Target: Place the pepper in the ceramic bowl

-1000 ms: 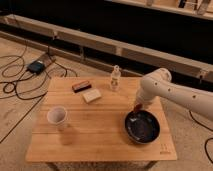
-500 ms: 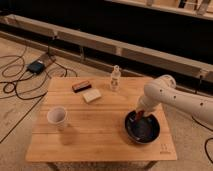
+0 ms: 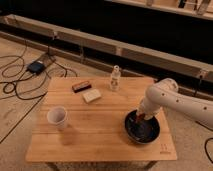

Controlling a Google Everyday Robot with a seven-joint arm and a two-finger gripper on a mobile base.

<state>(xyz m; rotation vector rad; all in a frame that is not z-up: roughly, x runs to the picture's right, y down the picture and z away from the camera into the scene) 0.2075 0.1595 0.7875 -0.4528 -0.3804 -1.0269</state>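
Observation:
The ceramic bowl, dark and glossy, sits near the front right corner of the wooden table. My white arm reaches in from the right and bends down over the bowl's far rim. The gripper hangs over the bowl. A small dark-red piece, the pepper, shows at the gripper's tip and the gripper is opening. Most of the pepper is hidden by the gripper and the dark glaze.
A white paper cup stands front left. A dark rectangular block and a pale sponge-like pad lie at the back middle, with a small clear bottle behind them. Cables and a black box lie on the floor to the left.
The gripper carried the pepper from above the table beside the bowl's far left rim to over the bowl. Nothing else on the table moved.

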